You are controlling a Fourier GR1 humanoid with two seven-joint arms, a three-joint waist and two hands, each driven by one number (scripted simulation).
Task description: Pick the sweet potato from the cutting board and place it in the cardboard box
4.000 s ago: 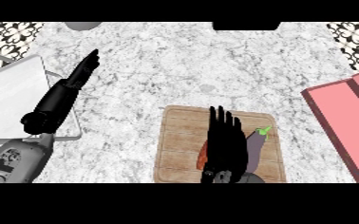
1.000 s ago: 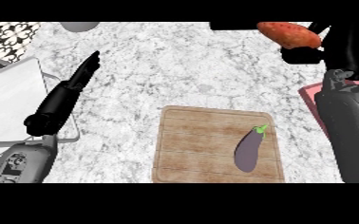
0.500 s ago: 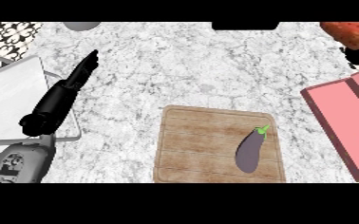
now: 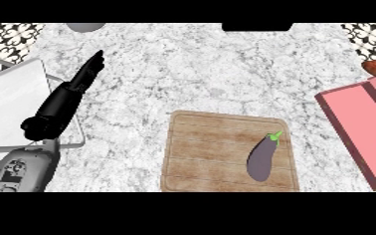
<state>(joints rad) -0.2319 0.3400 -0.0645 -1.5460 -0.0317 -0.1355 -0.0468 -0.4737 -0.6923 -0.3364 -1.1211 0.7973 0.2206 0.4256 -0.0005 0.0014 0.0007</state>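
Note:
Only a brown-orange sliver of the sweet potato (image 4: 370,67) shows, at the right edge just above the pink box (image 4: 351,117); what holds it is out of view. The box is cut off by the right edge. The wooden cutting board (image 4: 213,154) lies at the lower middle and bears only a purple eggplant (image 4: 261,158) on its right side. My left hand (image 4: 70,92) rests open at the left with straight fingers pointing up and right, far from the board. My right hand does not show.
A white tray-like slab (image 4: 22,97) lies at the left under the left hand. A grey round object (image 4: 85,27) and a black object (image 4: 257,26) sit at the counter's far edge. Patterned tiles show in both top corners.
The sweet potato, lifted off the board by my right hand, has gone further right, almost out of view above the pink box. The right hand has left the view. My left hand stayed still.

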